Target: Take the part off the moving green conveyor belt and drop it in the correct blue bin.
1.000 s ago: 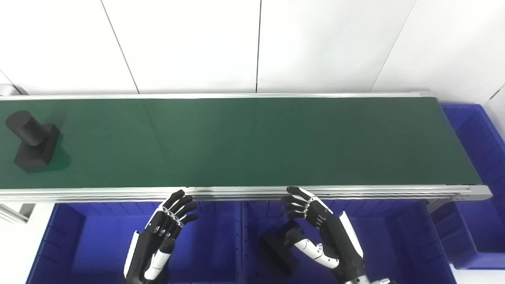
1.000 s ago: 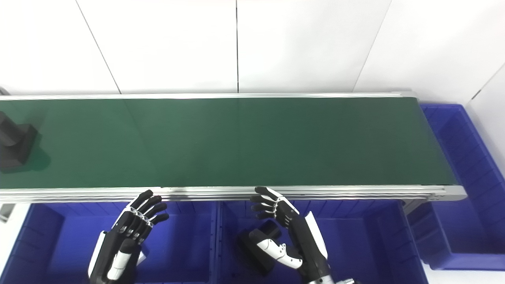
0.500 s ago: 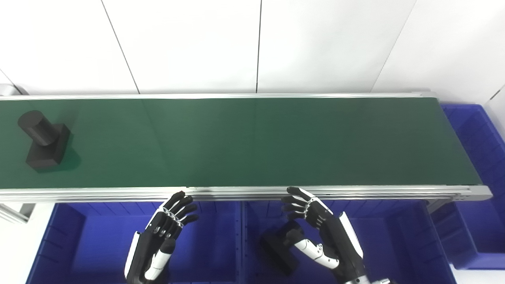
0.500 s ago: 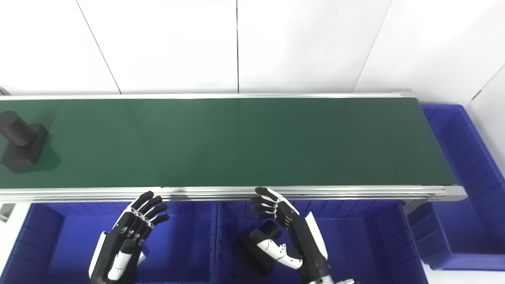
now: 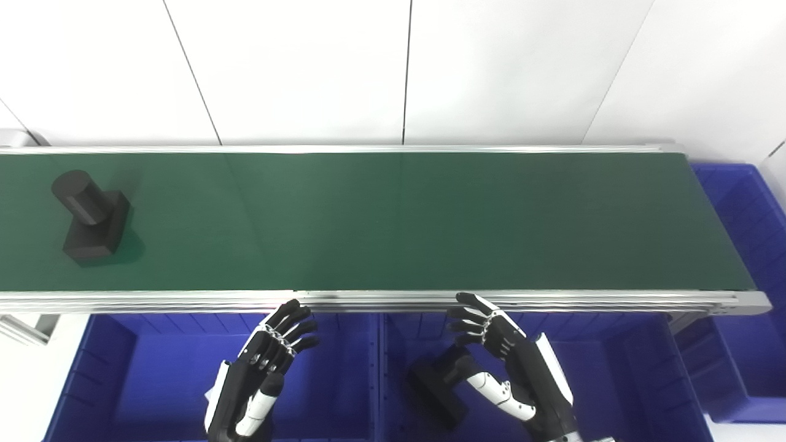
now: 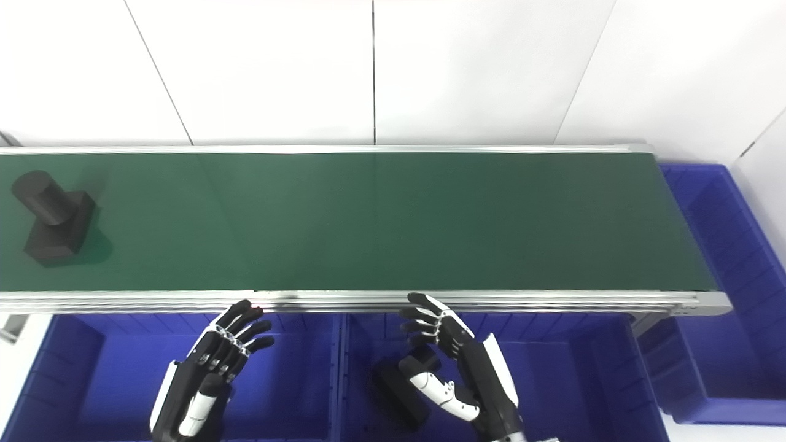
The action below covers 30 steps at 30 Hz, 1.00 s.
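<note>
A black part (image 5: 91, 217), a square block with a round peg on top, lies on the green conveyor belt (image 5: 393, 221) at the far left. My left hand (image 5: 261, 368) is open and empty, hovering over the left blue bin (image 5: 141, 380) below the belt's front rail. My right hand (image 5: 513, 362) is open and empty over the middle blue bin (image 5: 614, 380). Both hands are far to the right of the part.
A black part (image 5: 433, 393) lies in the middle blue bin, partly hidden by my right hand. Another blue bin (image 5: 746, 294) stands past the belt's right end. An aluminium rail (image 5: 381, 299) runs along the belt's front edge. A white wall stands behind.
The black part has ridden the belt to the right. The camera has shifted slightly. Both hands stay open in about the same places.
</note>
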Available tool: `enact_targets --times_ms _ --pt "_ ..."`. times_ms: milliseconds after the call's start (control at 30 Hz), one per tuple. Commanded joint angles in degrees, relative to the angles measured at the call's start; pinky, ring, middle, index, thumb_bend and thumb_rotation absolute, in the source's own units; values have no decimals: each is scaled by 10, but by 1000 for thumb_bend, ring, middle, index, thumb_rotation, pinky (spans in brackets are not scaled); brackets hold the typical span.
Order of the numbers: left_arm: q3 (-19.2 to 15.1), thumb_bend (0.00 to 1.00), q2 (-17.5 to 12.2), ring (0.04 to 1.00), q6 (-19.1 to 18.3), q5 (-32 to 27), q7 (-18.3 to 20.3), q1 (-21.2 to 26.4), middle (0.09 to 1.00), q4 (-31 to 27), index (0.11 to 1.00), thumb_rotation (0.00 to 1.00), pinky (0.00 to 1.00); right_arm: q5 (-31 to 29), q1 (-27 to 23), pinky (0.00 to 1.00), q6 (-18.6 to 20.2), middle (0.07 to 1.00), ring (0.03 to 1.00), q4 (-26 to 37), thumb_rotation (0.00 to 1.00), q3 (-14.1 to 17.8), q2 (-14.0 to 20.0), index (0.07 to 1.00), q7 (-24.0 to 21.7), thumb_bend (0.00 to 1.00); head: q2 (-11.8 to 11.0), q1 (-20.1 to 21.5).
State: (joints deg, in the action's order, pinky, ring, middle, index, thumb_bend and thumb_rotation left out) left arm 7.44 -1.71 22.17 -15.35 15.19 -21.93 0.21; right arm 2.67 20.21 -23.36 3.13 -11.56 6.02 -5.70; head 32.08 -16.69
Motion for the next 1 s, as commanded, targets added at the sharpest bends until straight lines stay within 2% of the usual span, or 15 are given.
enact_targets --times_ms 0,267,500,967 --pt "2 815 2 769 28 9 6 4 817 -3 827 623 712 -9 -7 644 -36 776 725 4 531 3 -1 852 2 442 -8 -7" --pt "1 815 -2 765 22 12 7 13 806 8 820 574 708 -11 -14 634 -36 771 724 -13 547 6 -3 853 3 417 -37 -29" --pt "1 843 6 756 27 21 2 22 795 32 813 570 686 -20 -18 635 -36 771 725 -24 549 11 -2 854 -2 411 -64 -57" --pt "3 847 14 749 38 30 2 30 791 52 811 544 681 -30 -21 628 -36 776 726 -24 507 21 0 866 -12 374 -67 -63"
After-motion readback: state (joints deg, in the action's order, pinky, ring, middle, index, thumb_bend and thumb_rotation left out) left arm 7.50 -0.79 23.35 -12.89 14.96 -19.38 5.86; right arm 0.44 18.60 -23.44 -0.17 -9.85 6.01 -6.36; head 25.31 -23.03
